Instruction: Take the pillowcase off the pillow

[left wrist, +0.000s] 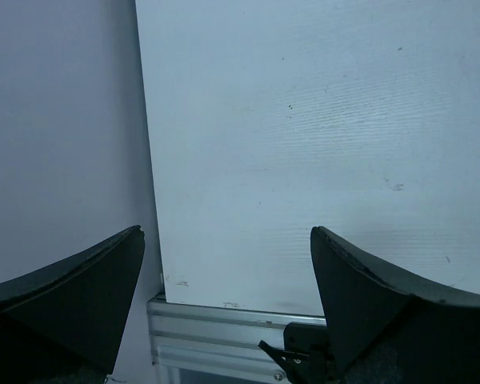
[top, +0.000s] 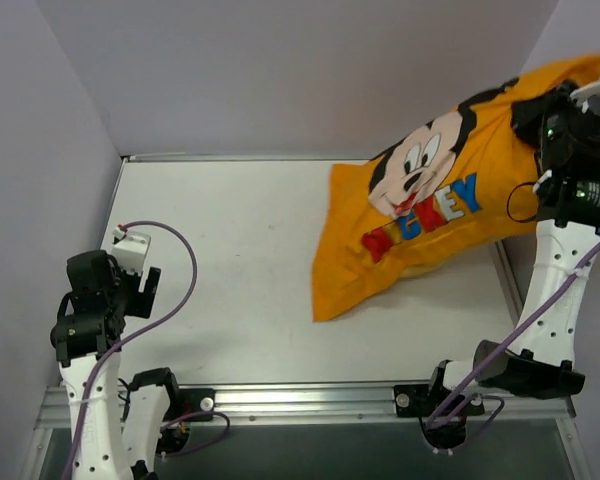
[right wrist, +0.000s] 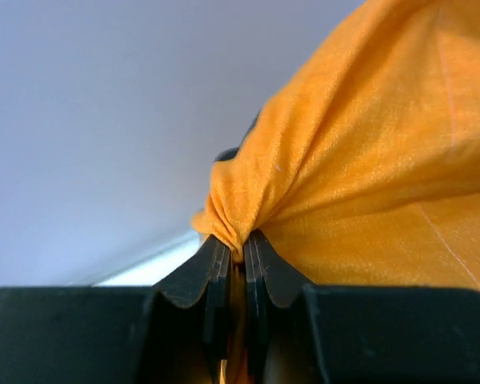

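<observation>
A: Left gripper (left wrist: 224, 240) is the lower of the two, yes? How are its jaws?

B: Yes. It hangs over the near left part of the table (top: 230, 290), beside the left wall. The jaws stand wide apart, and nothing is between them.

A: Where is the pillowcase (top: 430, 215) from that gripper?

B: To the right, well apart. The middle of the table lies between them. The cover is on the right half, with the Mickey face and the letters turned up.

A: Which way does its long axis go?

B: Slanted. The low corner rests on the table toward the middle, and the other end rises to the far right, off the surface.

A: Who holds the high end?

B: The right gripper (right wrist: 236, 248). Its jaws are almost closed on a bunched fold of the orange cloth. In the wrist view, the fabric spreads out to the right from that pinch.

A: Do you see the pillow?

B: Not surely. The cover looks full, so I judge it is inside, below and left of the pinch. I cannot tell which end is the open one.

A: So what does the coming move turn on?

B: I think on this: the right arm has one end, and the body of the cover reaches from it toward the left. The left arm is free but far from the low corner.
</observation>
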`<state>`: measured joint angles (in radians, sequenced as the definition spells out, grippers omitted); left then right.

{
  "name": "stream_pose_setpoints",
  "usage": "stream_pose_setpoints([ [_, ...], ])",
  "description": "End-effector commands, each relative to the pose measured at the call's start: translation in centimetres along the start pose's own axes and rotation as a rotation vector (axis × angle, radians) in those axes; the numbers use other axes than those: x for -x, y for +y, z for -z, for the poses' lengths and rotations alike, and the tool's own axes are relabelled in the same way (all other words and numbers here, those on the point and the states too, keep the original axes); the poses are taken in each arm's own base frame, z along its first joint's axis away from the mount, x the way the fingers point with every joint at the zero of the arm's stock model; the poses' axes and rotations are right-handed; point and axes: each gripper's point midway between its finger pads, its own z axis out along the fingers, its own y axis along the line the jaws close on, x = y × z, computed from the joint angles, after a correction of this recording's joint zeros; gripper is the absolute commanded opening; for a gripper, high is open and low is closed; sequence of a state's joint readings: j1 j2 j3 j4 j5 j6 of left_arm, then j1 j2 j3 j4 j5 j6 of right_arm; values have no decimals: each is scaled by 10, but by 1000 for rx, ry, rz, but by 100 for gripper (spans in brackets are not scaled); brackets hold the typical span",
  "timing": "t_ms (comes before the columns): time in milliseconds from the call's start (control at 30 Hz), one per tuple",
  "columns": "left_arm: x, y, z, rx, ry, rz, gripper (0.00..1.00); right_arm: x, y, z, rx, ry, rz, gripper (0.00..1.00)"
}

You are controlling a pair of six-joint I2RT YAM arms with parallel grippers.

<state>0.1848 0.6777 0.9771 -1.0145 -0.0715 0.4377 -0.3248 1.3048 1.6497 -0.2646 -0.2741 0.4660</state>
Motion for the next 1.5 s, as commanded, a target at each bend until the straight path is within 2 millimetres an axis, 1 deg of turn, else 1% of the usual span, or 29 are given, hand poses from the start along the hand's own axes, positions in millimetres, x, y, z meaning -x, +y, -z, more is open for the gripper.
stream_pose_setpoints([
  [0,14,7,7,14,-36,5,94,109,107,57,232,-257,146,0],
  [33,16,4,8,-5,-43,4,94,111,131,63,288,-248,159,0],
  [67,16,3,7,-11,-44,5,94,100,159,50,380,-213,214,0],
  [100,17,2,8,-15,-44,11,94,109,196,71,487,-255,242,0],
  [133,17,1,8,-23,-44,14,94,72,248,86,639,-183,249,0],
  [200,19,-1,9,-34,-46,27,94,5,283,70,694,-65,348,0],
  [233,20,-2,10,-40,-49,31,94,-54,320,92,798,52,401,0],
  [267,23,-2,12,-47,-57,32,94,-112,333,83,817,165,480,0],
  [300,24,-4,12,-60,-59,38,94,-158,340,83,813,226,592,0],
  [333,27,-6,13,-72,-69,39,94,-220,336,89,812,356,707,0],
  [367,29,-4,15,-70,-75,41,94,-296,350,119,875,473,824,0],
  [400,29,-2,15,-56,-72,48,94,-330,347,129,871,521,890,0],
  [433,31,0,15,-49,-73,55,94,-381,332,133,840,589,933,0],
  [500,32,7,15,-11,-70,63,94,-428,331,170,927,644,912,0],
  [533,33,9,16,-4,-70,67,94,-468,319,186,966,711,851,0],
  [633,40,13,20,9,-89,71,94,-492,314,228,1053,712,779,0],
  [667,41,14,21,9,-93,69,94,-511,291,252,1089,757,810,0],
  [767,49,13,24,-11,-114,58,94,-517,277,287,1221,760,810,0],
  [833,53,8,25,-49,-125,42,94,-533,244,299,1249,847,836,4],
  [900,53,-4,24,-126,-116,1,94,-536,222,309,1269,916,849,31],
  [933,61,-17,28,-209,-153,-18,94,-532,213,312,1259,945,859,65],
  [967,63,-25,31,-259,-163,-34,94,-527,210,314,1251,950,859,82],
  [1033,64,-42,36,-371,-173,-78,94,-496,221,316,1239,888,805,96],
  [1167,70,-78,45,-592,-248,-154,94,-437,230,312,1223,812,703,100],
  [1233,73,-85,42,-630,-263,-165,94,-422,225,315,1246,863,652,100],
  [1267,75,-89,40,-646,-267,-174,94,-404,222,297,1199,838,604,100],
  [1367,76,-94,22,-630,-217,-187,94,-389,197,252,979,848,478,100],
  [1400,79,-106,15,-651,-206,-228,94,-382,182,219,864,829,428,100],
  [1467,74,-104,-7,-562,-141,-280,94,-387,156,186,688,832,369,100],
])
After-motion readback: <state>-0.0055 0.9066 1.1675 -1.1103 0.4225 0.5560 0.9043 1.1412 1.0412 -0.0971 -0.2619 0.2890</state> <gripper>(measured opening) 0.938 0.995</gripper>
